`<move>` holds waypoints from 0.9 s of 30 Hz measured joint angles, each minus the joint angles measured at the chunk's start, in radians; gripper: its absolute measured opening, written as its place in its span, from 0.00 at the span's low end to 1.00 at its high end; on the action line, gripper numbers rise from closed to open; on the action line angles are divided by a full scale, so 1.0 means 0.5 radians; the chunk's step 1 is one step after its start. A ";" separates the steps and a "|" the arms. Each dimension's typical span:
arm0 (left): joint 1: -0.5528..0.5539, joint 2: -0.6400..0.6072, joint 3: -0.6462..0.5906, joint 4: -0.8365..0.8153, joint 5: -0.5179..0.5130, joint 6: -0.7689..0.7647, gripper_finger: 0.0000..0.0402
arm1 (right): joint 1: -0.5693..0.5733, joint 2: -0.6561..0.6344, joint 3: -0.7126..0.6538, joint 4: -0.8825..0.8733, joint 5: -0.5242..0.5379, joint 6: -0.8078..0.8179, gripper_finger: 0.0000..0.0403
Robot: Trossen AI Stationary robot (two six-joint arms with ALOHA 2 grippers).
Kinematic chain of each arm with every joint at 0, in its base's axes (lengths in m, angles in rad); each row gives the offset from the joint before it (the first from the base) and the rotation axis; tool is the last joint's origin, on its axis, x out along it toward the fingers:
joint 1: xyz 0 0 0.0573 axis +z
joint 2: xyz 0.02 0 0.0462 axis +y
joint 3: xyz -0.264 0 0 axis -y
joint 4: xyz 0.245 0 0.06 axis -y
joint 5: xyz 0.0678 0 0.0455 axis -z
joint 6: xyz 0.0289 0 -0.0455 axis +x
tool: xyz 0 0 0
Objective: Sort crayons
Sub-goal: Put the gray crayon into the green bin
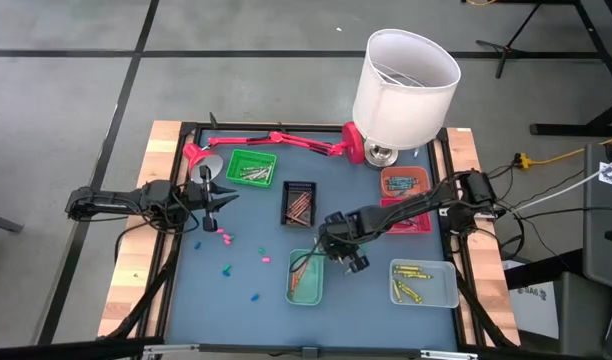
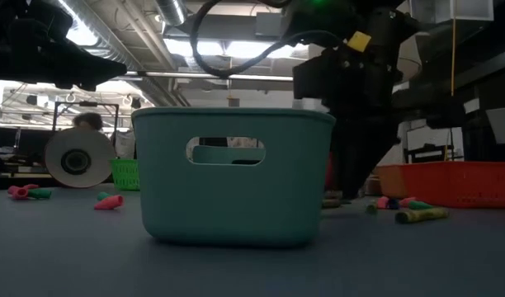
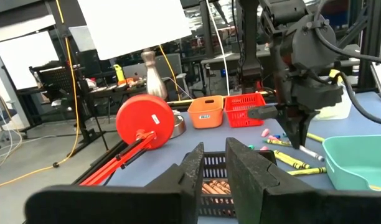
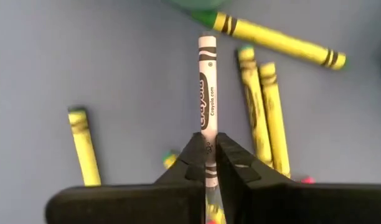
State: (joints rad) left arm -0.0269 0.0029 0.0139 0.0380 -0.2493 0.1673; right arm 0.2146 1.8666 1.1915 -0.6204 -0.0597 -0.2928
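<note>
The right gripper [image 4: 209, 163] is pinched tight on a white crayon [image 4: 207, 87], and the word "Crayola" and "Crayola.com" can be read along its paper wrap. Yellow crayons [image 4: 263, 106] lie on the blue table top [image 4: 84, 56] close around it, some just beside the white one. From above, the right gripper [image 1: 338, 243] points down near the middle of the table, next to the teal tray [image 1: 306, 277]. The right arm [image 1: 406, 212] bends in from the right edge. Small pencil-cap erasers lie loose on the left part of the mat, with bare blue room around them. The left gripper [image 3: 210, 169] is held high by the red lamp [image 3: 144, 121], its fingers a little apart and holding nothing.
</note>
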 joint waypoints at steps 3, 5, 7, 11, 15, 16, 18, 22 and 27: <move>0.000 0.000 0.000 0.000 0.000 0.000 0.13 | 0.000 -0.058 0.000 -0.108 -0.001 0.000 0.03; 0.000 -0.001 0.000 -0.001 0.000 0.000 0.13 | 0.001 -0.112 0.000 -0.186 -0.002 0.001 0.03; 0.001 0.000 0.000 0.000 0.000 0.000 0.13 | 0.001 -0.172 0.000 -0.289 -0.005 0.001 0.03; 0.000 0.000 0.000 0.000 0.000 0.000 0.13 | 0.001 -0.307 0.000 -0.495 0.004 0.012 0.03; 0.000 0.000 0.000 0.000 0.000 0.000 0.13 | -0.007 -0.451 0.001 -0.709 0.090 0.055 0.03; 0.000 0.000 0.000 -0.001 0.000 0.000 0.13 | -0.014 -0.485 0.001 -0.770 0.116 0.062 0.03; 0.000 0.000 0.000 -0.001 -0.001 0.000 0.13 | -0.043 -0.556 0.001 -0.869 0.156 0.084 0.03; 0.000 -0.001 0.000 -0.001 -0.001 0.000 0.13 | -0.146 -0.684 -0.003 -1.052 0.187 0.153 0.03; 0.001 0.000 0.000 0.000 -0.001 0.000 0.13 | -0.307 -0.883 -0.120 -1.122 0.189 0.218 0.03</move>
State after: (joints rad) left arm -0.0265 0.0029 0.0139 0.0379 -0.2497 0.1673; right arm 0.0611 1.4250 1.1315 -1.1814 0.0349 -0.1840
